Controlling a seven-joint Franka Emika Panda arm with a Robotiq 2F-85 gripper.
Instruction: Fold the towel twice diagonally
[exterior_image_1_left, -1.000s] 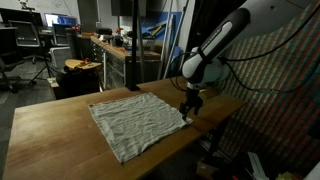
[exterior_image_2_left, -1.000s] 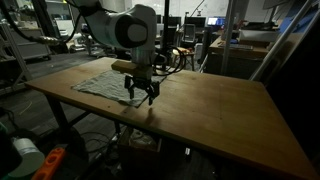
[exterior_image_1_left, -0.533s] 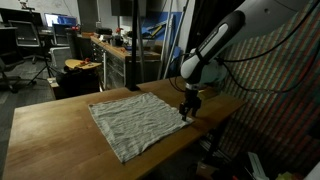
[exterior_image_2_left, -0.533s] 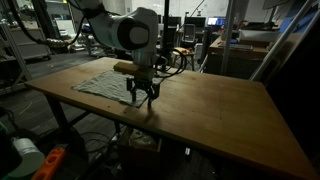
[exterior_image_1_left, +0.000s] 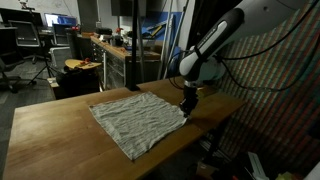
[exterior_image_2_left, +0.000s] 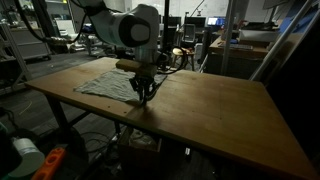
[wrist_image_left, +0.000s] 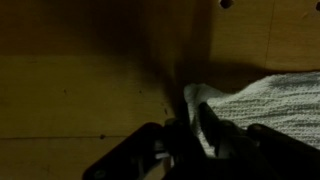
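Note:
A pale waffle-weave towel (exterior_image_1_left: 138, 122) lies flat and unfolded on the wooden table (exterior_image_1_left: 45, 130), and shows in both exterior views, the towel (exterior_image_2_left: 105, 84) on the table (exterior_image_2_left: 220, 110). My gripper (exterior_image_1_left: 186, 110) points straight down at the towel's corner nearest the table's edge. In an exterior view the gripper (exterior_image_2_left: 143, 97) has its fingers drawn together on that corner. In the wrist view the towel (wrist_image_left: 265, 100) runs in from the right, and its white corner sits pinched between the dark fingers of the gripper (wrist_image_left: 190, 120).
The table's edge lies just beyond the gripped corner. A cluttered workbench (exterior_image_1_left: 108, 48) and an office chair (exterior_image_1_left: 22, 48) stand behind the table. A patterned wall (exterior_image_1_left: 285, 95) rises close on one side, and more desks (exterior_image_2_left: 250, 45) fill the background.
The fingers stood wide apart over the towel's corner a second ago. They have since drawn together on it. The arm itself has barely shifted, and the towel has moved a little.

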